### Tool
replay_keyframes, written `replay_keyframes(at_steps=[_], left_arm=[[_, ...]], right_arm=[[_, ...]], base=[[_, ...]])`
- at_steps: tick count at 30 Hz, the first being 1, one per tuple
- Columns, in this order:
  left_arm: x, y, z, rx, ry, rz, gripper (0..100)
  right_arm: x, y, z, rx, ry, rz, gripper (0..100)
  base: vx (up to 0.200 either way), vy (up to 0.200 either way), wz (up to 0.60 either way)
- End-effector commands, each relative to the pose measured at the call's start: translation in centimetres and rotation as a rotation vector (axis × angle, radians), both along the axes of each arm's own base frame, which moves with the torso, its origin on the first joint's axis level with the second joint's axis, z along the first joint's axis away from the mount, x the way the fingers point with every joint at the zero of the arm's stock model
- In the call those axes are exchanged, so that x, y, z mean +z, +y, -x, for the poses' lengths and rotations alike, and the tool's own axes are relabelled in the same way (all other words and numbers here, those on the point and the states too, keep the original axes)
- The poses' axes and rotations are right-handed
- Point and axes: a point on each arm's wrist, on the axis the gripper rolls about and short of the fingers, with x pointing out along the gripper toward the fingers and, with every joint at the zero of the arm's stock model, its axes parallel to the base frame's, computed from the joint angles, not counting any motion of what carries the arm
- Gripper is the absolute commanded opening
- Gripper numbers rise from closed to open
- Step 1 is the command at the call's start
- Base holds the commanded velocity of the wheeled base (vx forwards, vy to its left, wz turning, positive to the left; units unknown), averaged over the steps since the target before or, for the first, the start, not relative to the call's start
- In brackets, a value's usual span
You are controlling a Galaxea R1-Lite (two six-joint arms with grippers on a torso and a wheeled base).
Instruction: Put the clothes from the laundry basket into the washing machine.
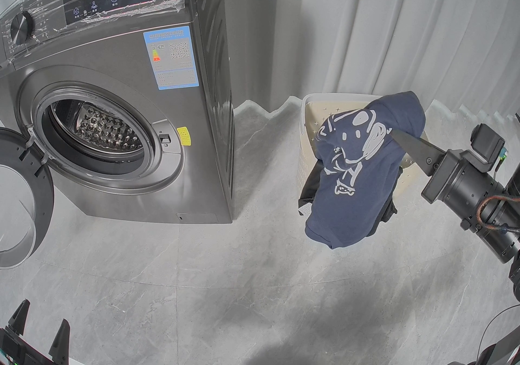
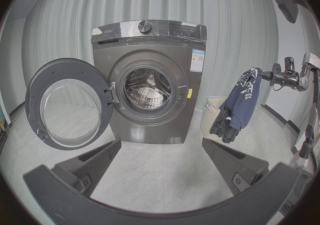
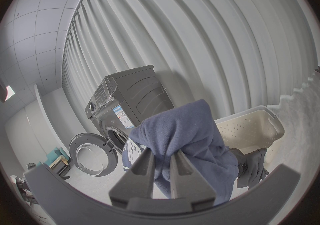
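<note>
Navy shirt [image 1: 360,165] hangs above the basket [image 1: 325,103], pinched in our right gripper [image 1: 397,135], our left gripper [image 1: 43,313] low and spread wide, so we judge the job barely begun: nothing visible in the washer [image 1: 108,133], a dark garment [image 1: 310,187] over the rim yet to go

The navy shirt [image 1: 357,165] I hold covers most of the laundry basket [image 1: 325,103] and its inside, and part of a dark garment [image 1: 310,187]. The tips of my right gripper [image 3: 162,157] sink into its folds. The washer door [image 1: 21,209] runs off the left edge.
</note>
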Motion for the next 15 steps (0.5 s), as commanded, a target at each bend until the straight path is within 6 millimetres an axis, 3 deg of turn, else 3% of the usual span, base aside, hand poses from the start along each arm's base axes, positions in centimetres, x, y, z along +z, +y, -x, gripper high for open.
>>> replay_keyframes(at_steps=[1,15], left_arm=[[-0.44,0.00,-0.05,0.000,0.009,0.001,100],[-0.44,0.00,-0.05,0.000,0.009,0.001,100]], right_arm=[[-0.06,0.01,0.00,0.000,0.002,0.002,0],[-0.13,0.06,-0.05,0.000,0.004,0.003,0]], base=[[0.000,0.200,0.00],[0.000,0.200,0.00]])
